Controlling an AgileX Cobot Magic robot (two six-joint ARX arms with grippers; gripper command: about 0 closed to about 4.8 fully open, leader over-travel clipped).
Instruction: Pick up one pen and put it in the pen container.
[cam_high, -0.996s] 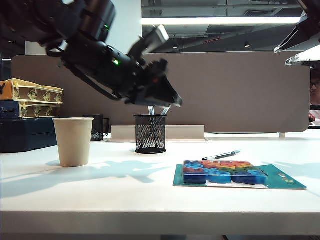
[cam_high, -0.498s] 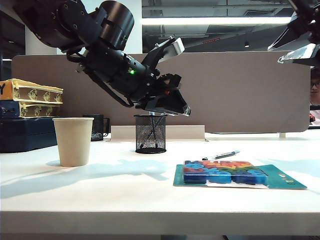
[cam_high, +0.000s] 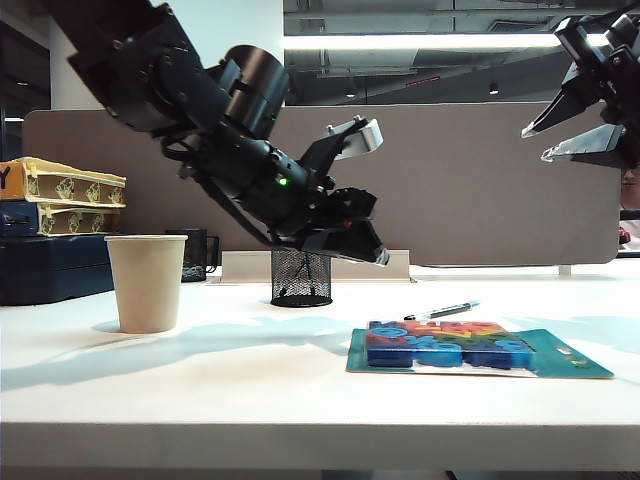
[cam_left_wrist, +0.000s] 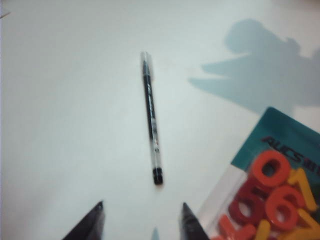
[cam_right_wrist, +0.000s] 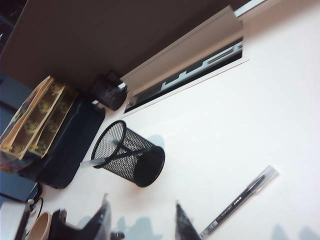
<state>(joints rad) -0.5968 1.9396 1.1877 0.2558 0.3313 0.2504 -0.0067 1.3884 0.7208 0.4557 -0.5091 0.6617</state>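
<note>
The pen (cam_high: 443, 310) lies flat on the white table just behind the number puzzle; it is a black barrel with a clear cap (cam_left_wrist: 151, 117). My left gripper (cam_high: 382, 195) hangs above the table between the pen container and the pen. It is open, and the pen lies ahead of its fingertips (cam_left_wrist: 142, 205), untouched. The pen container (cam_high: 301, 278), a black mesh cup (cam_right_wrist: 129, 160) with pens standing in it, is partly hidden behind the left arm. My right gripper (cam_high: 535, 146) is high at the far right, open and empty (cam_right_wrist: 141, 201), with the pen (cam_right_wrist: 240, 200) below it.
A coloured number puzzle on a teal card (cam_high: 450, 345) lies in front of the pen (cam_left_wrist: 270, 195). A beige paper cup (cam_high: 147, 283) stands at the left. Stacked boxes (cam_high: 60, 200) and a dark mug (cam_high: 195, 255) sit at the back left, before a brown partition (cam_high: 480, 190).
The left arm has swung down and to the right, from above the mesh cup towards the pen. The right gripper has come down slightly at the top right.
</note>
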